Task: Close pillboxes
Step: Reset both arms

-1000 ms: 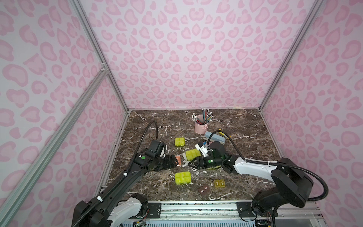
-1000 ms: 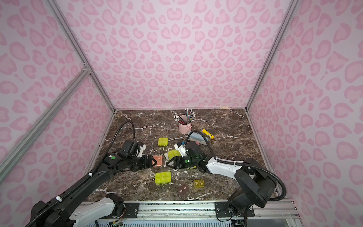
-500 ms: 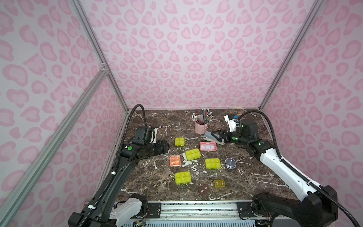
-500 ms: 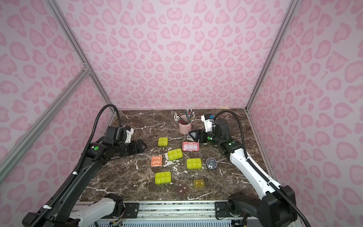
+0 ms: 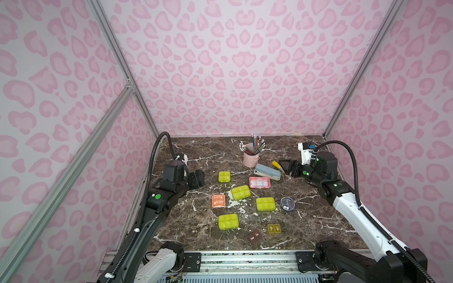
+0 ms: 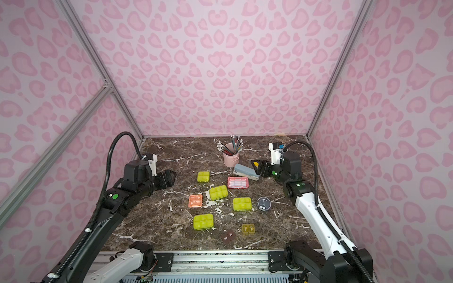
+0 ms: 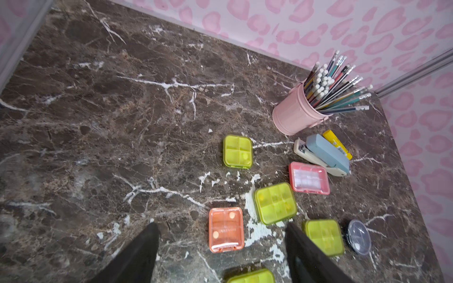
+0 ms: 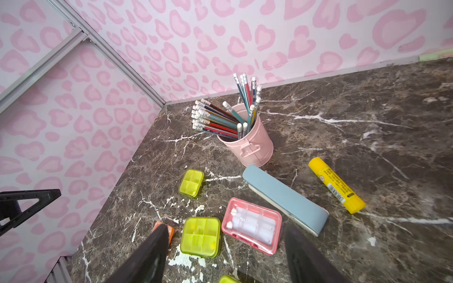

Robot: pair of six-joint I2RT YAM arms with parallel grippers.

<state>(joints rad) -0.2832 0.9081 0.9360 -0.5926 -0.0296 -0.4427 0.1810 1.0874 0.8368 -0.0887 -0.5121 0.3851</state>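
Dark marble counter, pink-spotted walls on three sides, and your pillboxes lie in a loose cluster at its middle. Every lid you can see lies flat. That goes for the small yellow-green pillbox farthest back, the pink pillbox, the middle yellow-green pillbox and the orange pillbox. It also goes for the right yellow-green pillbox, the round dark-blue pillbox, the front yellow-green pillbox, and the olive pillbox and brown pillbox nearest the front edge. No lid stands up in any view, so I judge the closing done or nearly so. Whether each latch has clicked is too fine to tell.

If you want one more press, let the side decide. The orange pillbox and the small yellow-green pillbox lie toward the left pincer. It hangs at the counter's left side, jaws spread wide and empty, with bare marble between it and them. The orange one's long axis seems to run front to back.

The pink pillbox, long axis side to side, and the round dark-blue pillbox lie toward the right pincer. It is likewise spread and holding nothing, at the right rear.

Mind the grey-blue stapler and the yellow glue stick, which lie between that pincer and the pink pillbox. The pink pencil cup stands just behind the stapler. Come at that lid from above, not across them.
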